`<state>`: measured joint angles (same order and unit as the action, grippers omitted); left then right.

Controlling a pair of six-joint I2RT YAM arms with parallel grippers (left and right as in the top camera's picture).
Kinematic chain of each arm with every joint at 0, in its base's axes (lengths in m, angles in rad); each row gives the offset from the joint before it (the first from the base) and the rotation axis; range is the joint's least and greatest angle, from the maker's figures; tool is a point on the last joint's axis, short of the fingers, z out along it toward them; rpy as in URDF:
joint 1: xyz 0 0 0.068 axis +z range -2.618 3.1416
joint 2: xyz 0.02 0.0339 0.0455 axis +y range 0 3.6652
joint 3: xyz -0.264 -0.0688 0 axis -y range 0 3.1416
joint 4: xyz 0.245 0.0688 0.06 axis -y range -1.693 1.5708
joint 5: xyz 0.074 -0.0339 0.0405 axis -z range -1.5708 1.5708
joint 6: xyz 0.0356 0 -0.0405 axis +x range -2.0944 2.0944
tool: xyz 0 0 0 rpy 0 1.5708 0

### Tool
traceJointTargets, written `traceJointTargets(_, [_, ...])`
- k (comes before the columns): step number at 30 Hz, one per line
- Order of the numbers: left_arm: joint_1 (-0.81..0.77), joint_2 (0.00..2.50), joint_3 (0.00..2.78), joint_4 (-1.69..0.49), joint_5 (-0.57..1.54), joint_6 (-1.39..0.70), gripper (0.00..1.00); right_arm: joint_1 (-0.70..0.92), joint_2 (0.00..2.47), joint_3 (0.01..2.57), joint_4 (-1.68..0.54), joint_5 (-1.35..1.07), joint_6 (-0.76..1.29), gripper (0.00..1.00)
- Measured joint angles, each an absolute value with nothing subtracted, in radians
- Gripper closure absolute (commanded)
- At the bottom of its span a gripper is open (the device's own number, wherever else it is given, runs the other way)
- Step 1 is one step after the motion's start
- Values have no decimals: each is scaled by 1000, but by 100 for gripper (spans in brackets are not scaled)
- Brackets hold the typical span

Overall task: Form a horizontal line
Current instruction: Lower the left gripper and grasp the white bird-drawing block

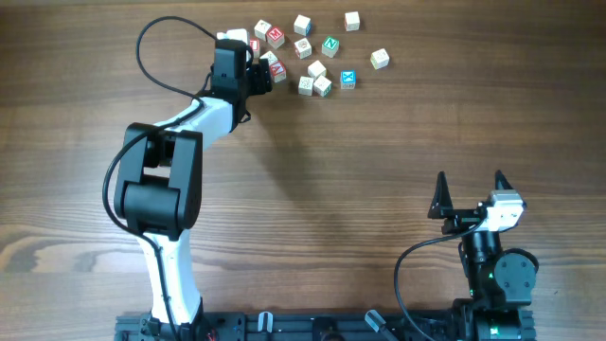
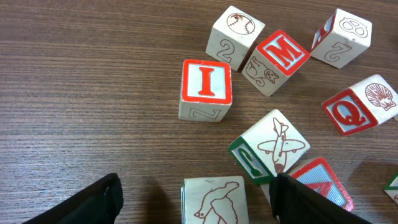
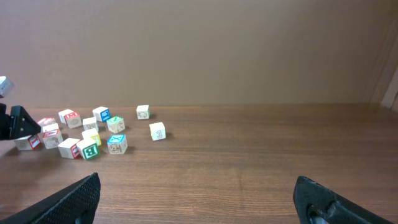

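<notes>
**Step in hand:** a pick from the scattered pile at the far side of the table (image 1: 379, 189). The left gripper (image 2: 198, 188) is held low over the pile with its jaws apart, one finger on each side of the bird-drawing cube (image 2: 214, 200). A gap is seen on both sides, so nothing is clamped. The aeroplane-drawing cube (image 2: 278, 144) lies just beside one finger. The right gripper (image 1: 471, 192) is parked near the robot's base, well apart from the cubes, with its jaws wide and empty.

**Task item:** the horizontal line (image 1: 323, 86) is found at the near edge of the pile. It is made up of two pale cubes touching, with the cyan-faced cube (image 1: 347, 80) at one end. That one does not touch its neighbour. The row is judged short and unfinished.

**Next move, as judged:** the jaws are to be closed squarely on the bird-drawing cube. It is then to be lifted clear without the aeroplane-drawing cube being dragged, and set against one end of the row, in line with it.
</notes>
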<state>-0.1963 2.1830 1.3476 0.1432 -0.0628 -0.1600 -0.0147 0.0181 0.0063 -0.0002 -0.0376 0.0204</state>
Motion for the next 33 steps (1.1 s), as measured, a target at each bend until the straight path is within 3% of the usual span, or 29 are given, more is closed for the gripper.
traceJointTargets(11, [-196, 2204, 1348, 199, -63, -154, 21, -15, 18, 6, 0, -38, 20, 0])
traceJointTargets(24, [-196, 2251, 1349, 211, -67, -131, 52, -15, 18, 6, 0, -38, 20, 0])
traceJointTargets(33, [-196, 2251, 1349, 210, -67, -121, 64, -15, 18, 6, 0, -38, 20, 0])
